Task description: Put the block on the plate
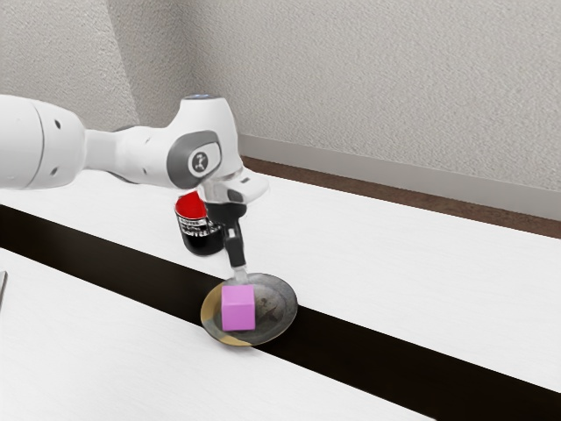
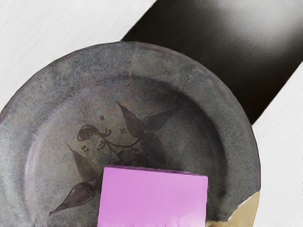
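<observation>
White counter (image 1: 403, 263) beneath the end effector (image 1: 239, 274); 1 dark plate (image 1: 279, 307) below it; 1 red-and-black can (image 1: 203, 235) toward the exterior view's left of it; 1 pink block (image 1: 237, 310) just under it, over the plate. Open, closed or gripping, I cannot tell.

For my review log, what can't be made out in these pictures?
- Exterior view: the pink cube-shaped block hides its own underside on the round dark grey plate; its grip by the black gripper is unclear.
- Exterior view: red-and-black can, partly behind the gripper; small lettering.
- Exterior view: thin grey object, cut off by the edge.
- Wrist view: lower edge cuts off block and plate.
</observation>
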Controlling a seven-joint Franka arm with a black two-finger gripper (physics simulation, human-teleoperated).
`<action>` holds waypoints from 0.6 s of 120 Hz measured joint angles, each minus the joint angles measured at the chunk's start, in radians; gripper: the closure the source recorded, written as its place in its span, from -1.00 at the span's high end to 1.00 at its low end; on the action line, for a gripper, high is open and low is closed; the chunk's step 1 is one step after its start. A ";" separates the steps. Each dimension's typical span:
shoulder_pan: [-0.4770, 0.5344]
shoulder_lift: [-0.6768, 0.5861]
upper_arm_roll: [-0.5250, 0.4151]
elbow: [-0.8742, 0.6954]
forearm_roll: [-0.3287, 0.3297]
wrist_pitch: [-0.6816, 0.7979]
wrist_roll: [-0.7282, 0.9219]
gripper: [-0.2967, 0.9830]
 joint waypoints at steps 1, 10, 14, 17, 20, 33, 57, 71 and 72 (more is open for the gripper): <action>0.000 -0.005 0.001 0.003 0.000 -0.001 -0.002 0.43; 0.003 -0.032 0.005 0.074 0.020 -0.036 -0.033 0.46; 0.006 -0.041 0.005 0.105 0.039 -0.055 -0.054 0.47; 0.006 -0.054 0.010 0.123 0.051 -0.067 -0.070 0.48; 0.007 -0.068 0.021 0.140 0.060 -0.082 -0.086 0.48; 0.016 -0.104 0.039 0.238 0.090 -0.169 -0.159 0.50; 0.019 -0.158 0.042 0.271 0.118 -0.267 -0.264 0.52; 0.021 -0.161 0.042 0.273 0.122 -0.295 -0.310 0.53; 0.021 -0.161 0.042 0.274 0.122 -0.296 -0.313 0.53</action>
